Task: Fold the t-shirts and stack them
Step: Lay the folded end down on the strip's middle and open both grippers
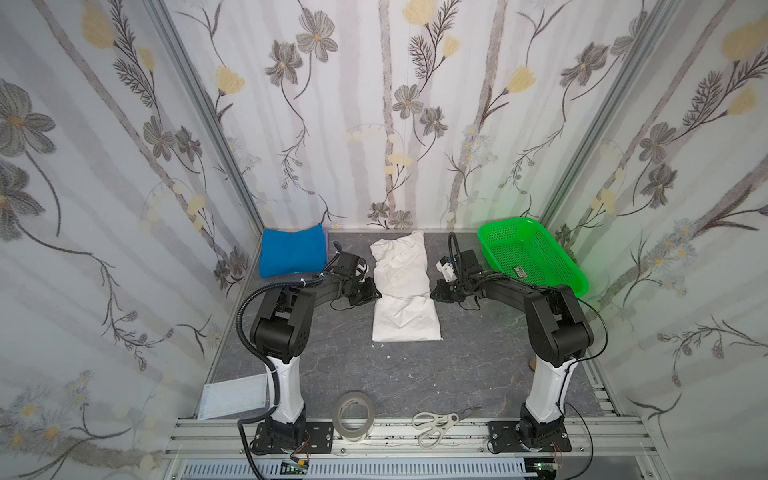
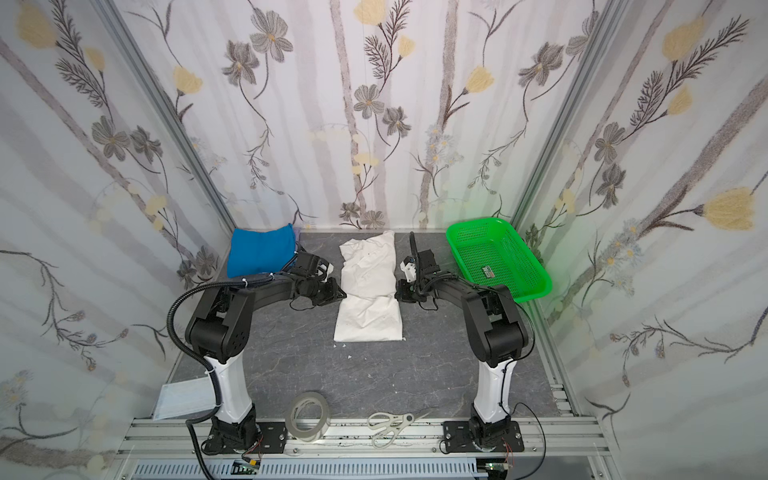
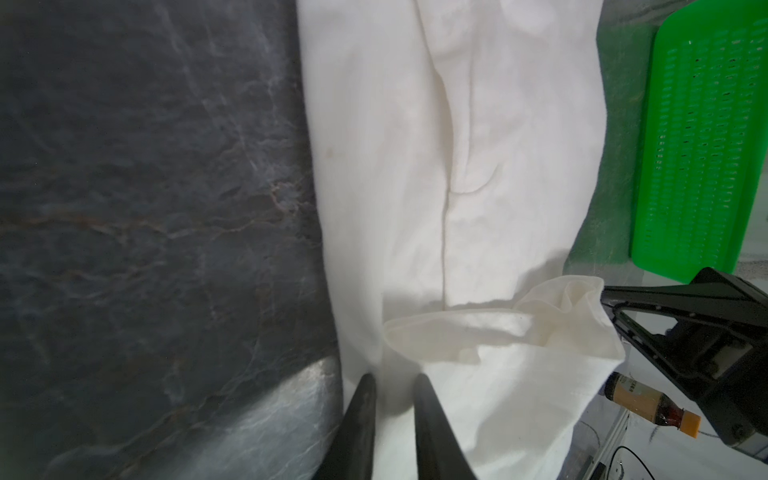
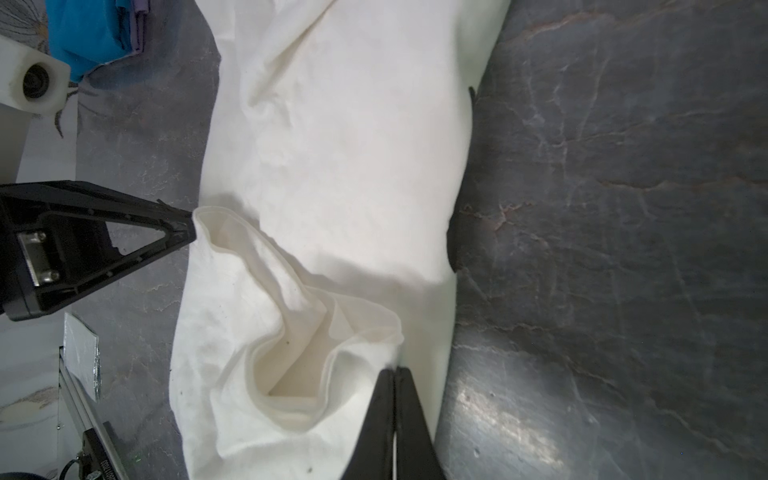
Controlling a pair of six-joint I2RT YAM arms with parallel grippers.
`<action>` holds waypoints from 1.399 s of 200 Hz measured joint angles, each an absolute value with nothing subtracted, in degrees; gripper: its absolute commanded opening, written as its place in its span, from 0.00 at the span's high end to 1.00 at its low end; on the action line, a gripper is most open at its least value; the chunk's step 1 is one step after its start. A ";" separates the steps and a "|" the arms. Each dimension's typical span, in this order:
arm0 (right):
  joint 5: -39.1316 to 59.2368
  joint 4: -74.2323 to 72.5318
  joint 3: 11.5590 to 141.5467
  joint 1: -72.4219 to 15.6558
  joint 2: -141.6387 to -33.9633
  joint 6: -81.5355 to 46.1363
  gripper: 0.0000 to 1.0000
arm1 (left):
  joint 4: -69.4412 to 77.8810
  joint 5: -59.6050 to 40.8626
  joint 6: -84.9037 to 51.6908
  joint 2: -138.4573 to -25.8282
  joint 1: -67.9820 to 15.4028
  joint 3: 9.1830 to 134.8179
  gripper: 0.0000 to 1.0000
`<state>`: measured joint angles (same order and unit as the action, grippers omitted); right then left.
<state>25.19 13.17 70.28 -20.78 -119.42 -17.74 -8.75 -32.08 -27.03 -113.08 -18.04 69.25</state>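
Left claw [image 3: 392, 380], right claw [image 4: 395, 370] both clamped on opposite edges of wrinkled white cotton t-shirt [image 1: 405, 307], long strip on dark marbled bench [image 1: 478, 357]

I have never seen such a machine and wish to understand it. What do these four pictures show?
Two robot arms stand on a dark table. Two pictures look down from above; the other two come from cameras on the arms' wrists. Between the arms lies a white t-shirt, folded into a long strip. A folded blue t-shirt lies in the far left corner, a green basket in the far right. Each arm ends in a two-fingered gripper: the left gripper and the right gripper each pinch one side edge of the white t-shirt.
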 measured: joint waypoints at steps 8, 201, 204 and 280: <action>25.19 13.17 70.26 -20.78 -119.22 -17.74 1.00 | -8.75 -32.34 -27.03 -113.08 -18.06 69.25 0.93; 24.97 13.39 70.15 -20.88 -117.21 -17.74 1.00 | -10.90 -32.69 -26.06 -112.31 -18.76 70.81 0.79; 24.97 13.39 70.15 -20.88 -117.21 -17.74 1.00 | -10.92 -32.71 -26.06 -112.33 -18.81 70.81 0.80; 24.97 13.41 70.17 -20.88 -117.21 -17.74 1.00 | -13.04 -29.56 -24.53 -112.14 -18.81 71.00 0.60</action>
